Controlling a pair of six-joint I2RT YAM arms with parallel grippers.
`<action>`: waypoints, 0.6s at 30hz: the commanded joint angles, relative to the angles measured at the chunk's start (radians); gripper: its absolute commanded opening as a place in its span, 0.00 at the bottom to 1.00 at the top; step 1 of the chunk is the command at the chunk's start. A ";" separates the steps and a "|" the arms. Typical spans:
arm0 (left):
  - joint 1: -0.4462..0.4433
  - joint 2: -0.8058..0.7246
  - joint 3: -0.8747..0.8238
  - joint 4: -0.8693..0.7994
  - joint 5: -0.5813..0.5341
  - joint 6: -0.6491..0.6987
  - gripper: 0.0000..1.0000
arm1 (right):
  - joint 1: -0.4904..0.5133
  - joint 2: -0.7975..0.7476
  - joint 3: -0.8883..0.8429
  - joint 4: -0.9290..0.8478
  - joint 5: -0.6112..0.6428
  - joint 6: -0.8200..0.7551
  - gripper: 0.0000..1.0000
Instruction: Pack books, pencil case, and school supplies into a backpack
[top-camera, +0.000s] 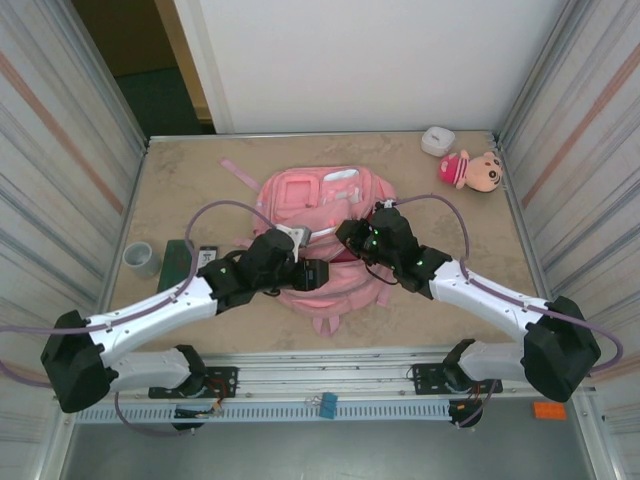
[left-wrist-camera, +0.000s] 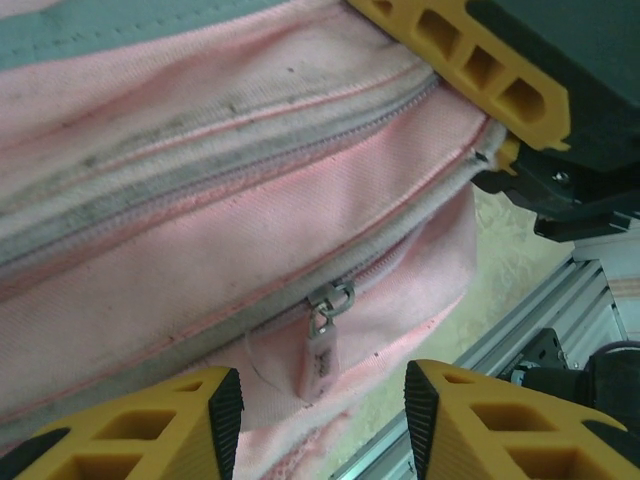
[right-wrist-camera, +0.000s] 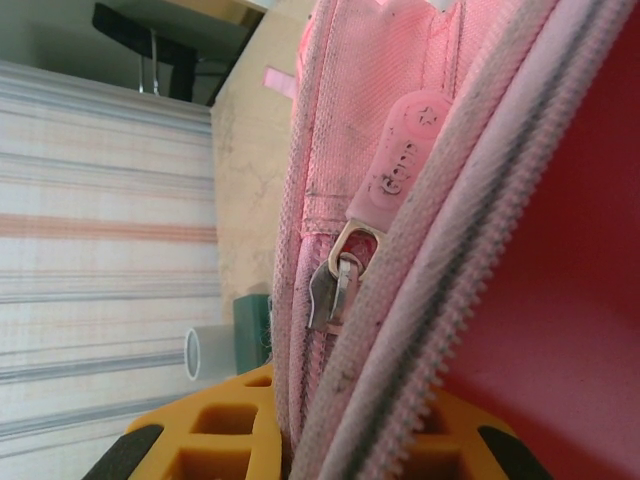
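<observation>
The left gripper hovers with its jaws apart on either side of a zip pull, likely lined up to tug it. Beyond, the right gripper has its jaws clamped on the backpack at its zip edge (probably to brace the fabric). The backpack lies in the middle of the surface.

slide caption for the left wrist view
left hand open, facing a zipper pull on the pink backpack
</observation>
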 joint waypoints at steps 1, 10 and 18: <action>-0.016 -0.053 0.011 -0.043 -0.013 -0.038 0.48 | 0.008 -0.012 0.064 0.089 0.042 -0.033 0.00; -0.041 0.002 0.039 -0.066 -0.036 -0.098 0.48 | 0.008 0.002 0.072 0.098 0.023 -0.032 0.00; -0.041 0.085 0.080 -0.016 -0.009 -0.100 0.45 | 0.009 0.008 0.080 0.099 0.009 -0.034 0.00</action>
